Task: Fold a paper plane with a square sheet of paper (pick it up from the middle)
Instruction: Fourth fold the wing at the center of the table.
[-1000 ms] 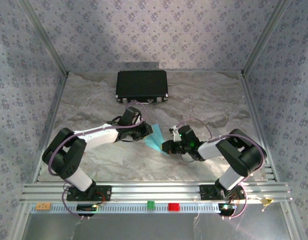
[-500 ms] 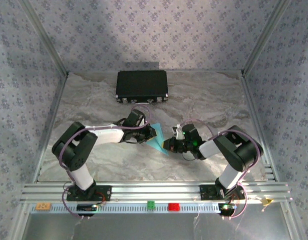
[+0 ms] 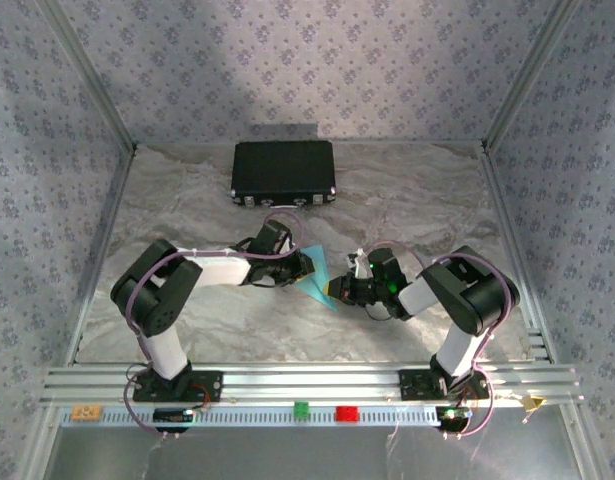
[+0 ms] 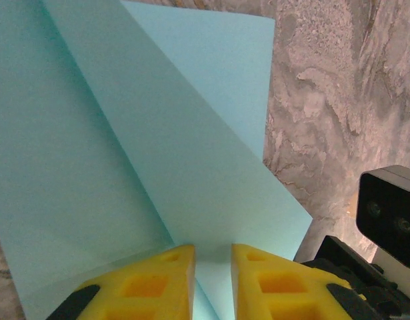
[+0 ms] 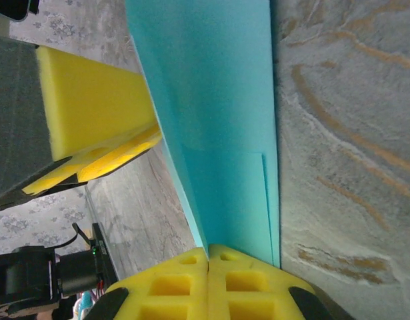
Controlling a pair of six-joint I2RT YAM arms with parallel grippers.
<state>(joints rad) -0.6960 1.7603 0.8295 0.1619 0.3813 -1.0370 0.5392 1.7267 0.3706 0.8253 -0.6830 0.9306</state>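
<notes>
Red block and green block sit on the rail at the bottom of the top view, nearest me and no part of this job. Above them, mid-frame, my two grippers meet almost tip to tip at the paper, a narrow light-blue folded wedge low over the table.

My right gripper is clenched on the paper's edge. In its wrist view the yellow pads press together and the sheet runs out of the seam. My left gripper has its pads slightly parted, a plain gap with paper in it, so I judge it is not pinching.

Farthest off, upper centre, the case lies well apart.

I take this as mid-fold, with the right anchoring while the left works a flap. Next the left must close on that flap and line up the edges before creasing, without dragging the sheet from the right's hold.
</notes>
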